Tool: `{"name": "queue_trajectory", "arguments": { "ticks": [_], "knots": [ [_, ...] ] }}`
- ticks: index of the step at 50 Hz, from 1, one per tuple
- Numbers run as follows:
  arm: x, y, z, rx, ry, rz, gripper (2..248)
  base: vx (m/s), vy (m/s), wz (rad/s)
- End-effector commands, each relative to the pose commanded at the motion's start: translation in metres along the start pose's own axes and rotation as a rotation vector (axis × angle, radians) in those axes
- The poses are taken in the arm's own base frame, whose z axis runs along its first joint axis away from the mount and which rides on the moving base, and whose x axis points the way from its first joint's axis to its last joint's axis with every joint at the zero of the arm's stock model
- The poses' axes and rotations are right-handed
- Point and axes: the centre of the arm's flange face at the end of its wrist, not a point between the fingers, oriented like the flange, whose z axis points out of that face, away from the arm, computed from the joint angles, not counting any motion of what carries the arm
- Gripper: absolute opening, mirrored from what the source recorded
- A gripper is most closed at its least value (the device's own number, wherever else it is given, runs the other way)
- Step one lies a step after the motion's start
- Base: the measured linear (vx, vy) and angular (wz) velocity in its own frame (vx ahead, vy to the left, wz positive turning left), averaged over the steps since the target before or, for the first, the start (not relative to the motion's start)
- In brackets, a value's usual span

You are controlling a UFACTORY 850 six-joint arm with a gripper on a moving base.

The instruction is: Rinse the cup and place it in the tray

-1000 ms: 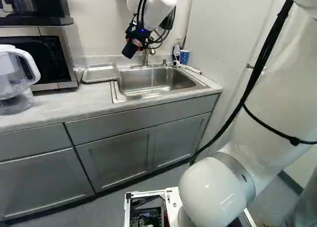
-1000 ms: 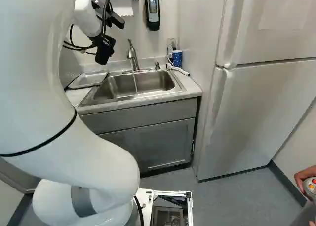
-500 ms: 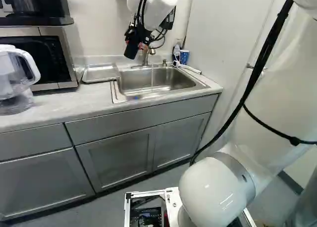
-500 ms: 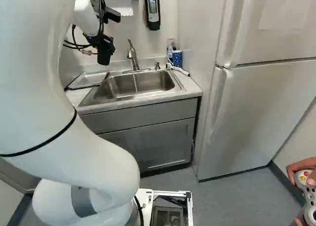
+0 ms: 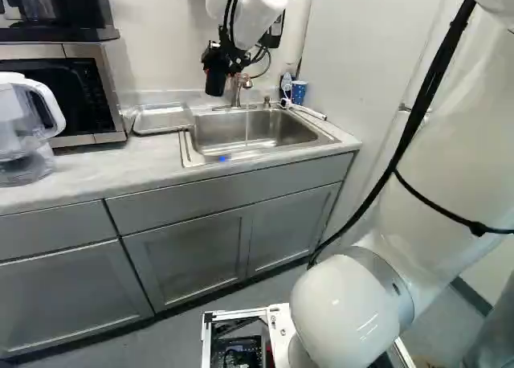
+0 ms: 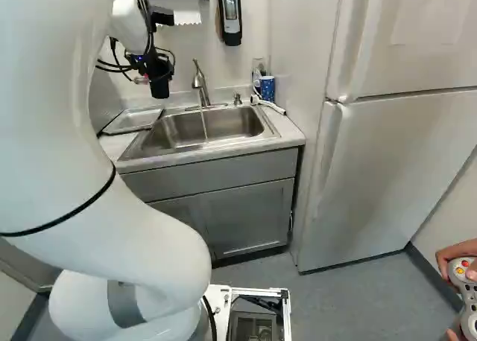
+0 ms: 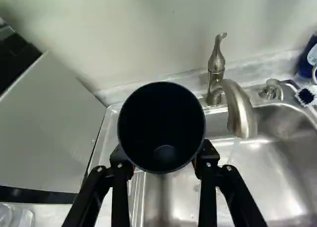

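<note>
Steel sink (image 5: 277, 128) by a pale wall; dark cup (image 7: 161, 115) aloft toward its eleven o'clock in the left base view, gripper (image 7: 161, 160) fingers closed on both flanks; probably light, stiff, slick when wet, best pinched squarely below the rim.

The left base view looks from behind the arm (image 5: 458, 183), on its left, ahead and a little down, from across the floor, with the microwave (image 5: 104, 95) and jug (image 5: 48, 107) on its near side; the right base view faces the same scene from the arm's right and takes in the fridge (image 6: 395, 170). Both share the sink (image 5: 269, 127), tap (image 5: 235, 93) and tray (image 5: 163, 119). The wrist view looks from much closer, ahead and down past the cup (image 7: 161, 118) (its open mouth facing the lens), sharing the tap and part of the sink with them.
</note>
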Motion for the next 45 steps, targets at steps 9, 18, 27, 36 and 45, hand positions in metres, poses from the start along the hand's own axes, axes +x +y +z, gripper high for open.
{"name": "queue_trajectory", "arguments": {
  "ticks": [9,18,27,36,45],
  "knots": [
    [0.0,0.0,0.0,0.0,0.0,-0.073,124,0.0,0.0,0.0],
    [0.0,0.0,0.0,0.0,0.0,-0.073,124,0.0,0.0,0.0],
    [0.002,-0.006,0.005,0.009,-0.002,-0.079,124,0.0,0.0,0.0],
    [0.006,-0.017,0.015,0.026,-0.005,-0.09,124,0.0,0.0,0.0],
    [0.007,-0.031,0.022,0.046,-0.009,-0.102,124,0.0,0.0,0.0]
  ]
}}
